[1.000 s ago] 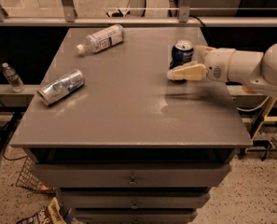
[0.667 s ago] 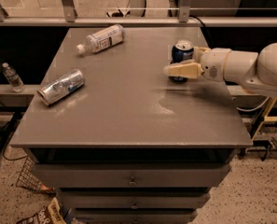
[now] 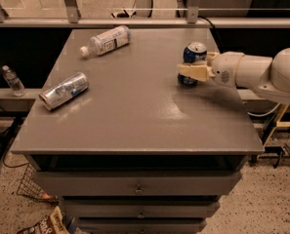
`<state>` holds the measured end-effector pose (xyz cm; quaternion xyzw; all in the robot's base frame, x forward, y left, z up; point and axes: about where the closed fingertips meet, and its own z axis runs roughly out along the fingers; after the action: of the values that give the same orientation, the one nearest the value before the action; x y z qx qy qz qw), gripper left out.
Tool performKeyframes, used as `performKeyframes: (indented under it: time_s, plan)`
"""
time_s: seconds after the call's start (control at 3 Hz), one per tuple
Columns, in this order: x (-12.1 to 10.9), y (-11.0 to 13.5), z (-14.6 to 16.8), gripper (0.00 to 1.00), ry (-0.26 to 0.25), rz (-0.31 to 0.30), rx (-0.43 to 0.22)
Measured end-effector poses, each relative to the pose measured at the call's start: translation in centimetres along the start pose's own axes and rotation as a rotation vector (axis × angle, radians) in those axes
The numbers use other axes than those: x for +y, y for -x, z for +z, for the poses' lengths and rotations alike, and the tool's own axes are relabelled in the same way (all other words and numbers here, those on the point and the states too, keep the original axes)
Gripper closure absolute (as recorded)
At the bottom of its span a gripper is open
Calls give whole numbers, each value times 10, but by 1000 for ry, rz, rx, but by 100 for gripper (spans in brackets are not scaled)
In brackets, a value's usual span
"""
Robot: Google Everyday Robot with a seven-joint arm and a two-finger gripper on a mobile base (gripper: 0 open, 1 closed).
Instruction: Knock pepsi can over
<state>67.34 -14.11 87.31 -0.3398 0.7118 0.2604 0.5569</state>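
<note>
The pepsi can point(image 3: 195, 53), dark blue with a silver top, stands near the right edge of the grey table point(image 3: 134, 116), toward the back. It seems to lean a little to the right. My gripper point(image 3: 186, 71) comes in from the right on a white arm point(image 3: 252, 72). Its cream tip lies across the front of the can's lower half and hides the can's middle. The can's base shows just below the tip.
A silver-grey can with a blue label point(image 3: 64, 90) lies on its side at the table's left. A clear plastic bottle point(image 3: 105, 40) lies at the back left. A small bottle point(image 3: 12, 81) stands on a ledge off the table's left. Drawers point(image 3: 134, 184) are under the top.
My gripper has moved slightly away from the camera, from beside the can's front to across the can. The can now seems tipped slightly.
</note>
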Motion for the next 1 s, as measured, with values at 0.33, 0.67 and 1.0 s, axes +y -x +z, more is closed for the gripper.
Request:
performKeyframes:
  time_s: [0.33, 0.67, 1.0]
  plan:
    - [-9, 14, -22, 87, -11, -88, 29]
    - [-16, 42, -38, 100, 22, -262, 113]
    - [-16, 54, -37, 100, 102, -473, 253]
